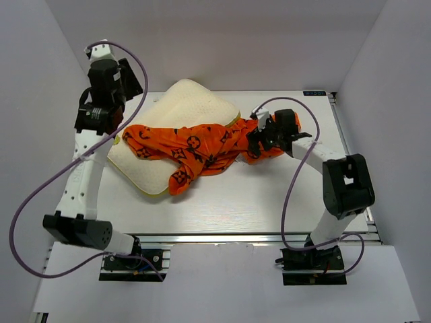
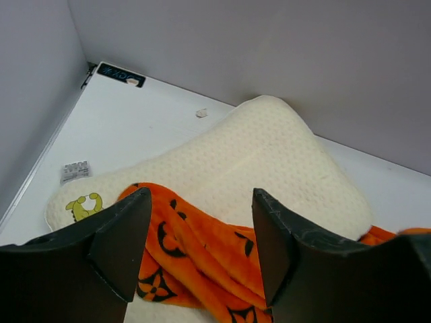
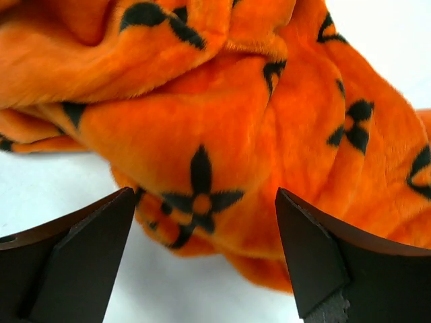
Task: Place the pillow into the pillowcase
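At the left of the top view, the left arm (image 1: pixel 84 175) rises from the near edge of the desk (image 1: pixel 236 208) and bends over the pillow's left end. In the left wrist view the left gripper (image 2: pixel 202 202) hangs above the pillow with its jaws released. They stand apart with nothing between them, and orange cloth and cream foam show below the gap.

The pillow (image 1: pixel 195 101) lies flat left of centre on the desk, angled so that one corner points to the upper middle of the frame. A yellow band (image 1: pixel 151 192) edges its near corner. In the left wrist view a yellow logo (image 2: pixel 84 204) sits on the pillow's lower-left corner, and a small white printed tag (image 2: pixel 75 171) lies on the desk just beside that corner.

The pillowcase (image 1: pixel 195 148) is bunched into a crumpled orange strip. It is draped across the top of the pillow from its left edge, past its right edge and onto the desk. The pillow is outside it, not in it.

At the strip's right end, right of centre, is the right gripper (image 1: pixel 259 138). Its jaws are spread wide and unclenched, and a fold of the case bulges just ahead of them, close-up in the right wrist view. Whether the pads touch the fold cannot be told. A black sticker (image 1: pixel 313 93) marks the desk's upper-right corner.
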Controlling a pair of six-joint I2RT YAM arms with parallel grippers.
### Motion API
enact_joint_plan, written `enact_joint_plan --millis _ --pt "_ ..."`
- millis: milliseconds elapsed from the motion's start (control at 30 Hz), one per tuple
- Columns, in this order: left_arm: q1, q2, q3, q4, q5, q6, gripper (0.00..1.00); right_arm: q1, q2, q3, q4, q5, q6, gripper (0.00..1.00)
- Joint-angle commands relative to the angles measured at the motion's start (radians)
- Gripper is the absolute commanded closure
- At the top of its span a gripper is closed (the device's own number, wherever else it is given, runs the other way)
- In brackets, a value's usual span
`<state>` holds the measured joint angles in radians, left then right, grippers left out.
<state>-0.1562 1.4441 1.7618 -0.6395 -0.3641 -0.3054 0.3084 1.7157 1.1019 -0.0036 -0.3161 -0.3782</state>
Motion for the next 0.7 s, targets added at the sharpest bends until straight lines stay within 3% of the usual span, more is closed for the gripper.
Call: enact_joint_plan --millis 0,67,133,200,267,333,367,433,467,667 --pt "0.006 -0.117 -0.005 -0.037 0.118 -0.014 0.29 0.003 0.045 0.082 0.042 -0.040 -0.051 0.11" --pt "0.006 -0.148 -0.034 -0.042 0.204 -0.020 0.29 0.005 0.102 0.123 0.051 -0.015 -0.065 0.11" --pt "0.001 -0.162 -0.082 -0.029 0.415 -0.040 0.29 0.001 0.137 0.162 0.036 -0.003 -0.071 0.12" --pt "-0.061 -0.174 -0.188 -0.012 0.509 -0.049 0.27 0.001 0.166 0.194 0.025 -0.001 -0.077 0.15" --pt "-0.220 -0.172 -0.295 0.004 0.463 -0.041 0.26 0.001 0.182 0.214 0.027 -0.001 -0.087 0.20" --pt "-0.299 -0.154 -0.349 0.018 0.442 -0.049 0.25 -0.002 0.199 0.248 0.008 0.008 -0.061 0.45" --pt "-0.357 -0.140 -0.364 0.029 0.438 -0.054 0.25 -0.005 0.220 0.277 -0.059 -0.003 -0.053 0.69" --pt "-0.408 -0.100 -0.389 0.040 0.391 -0.049 0.25 -0.022 0.235 0.352 -0.107 -0.017 -0.027 0.96" --pt "-0.440 -0.090 -0.395 0.055 0.378 -0.044 0.25 -0.029 0.237 0.371 -0.120 -0.032 0.005 1.00" --pt "-0.457 0.004 -0.418 0.127 0.340 0.014 0.22 -0.109 0.145 0.472 -0.116 -0.099 0.139 1.00"
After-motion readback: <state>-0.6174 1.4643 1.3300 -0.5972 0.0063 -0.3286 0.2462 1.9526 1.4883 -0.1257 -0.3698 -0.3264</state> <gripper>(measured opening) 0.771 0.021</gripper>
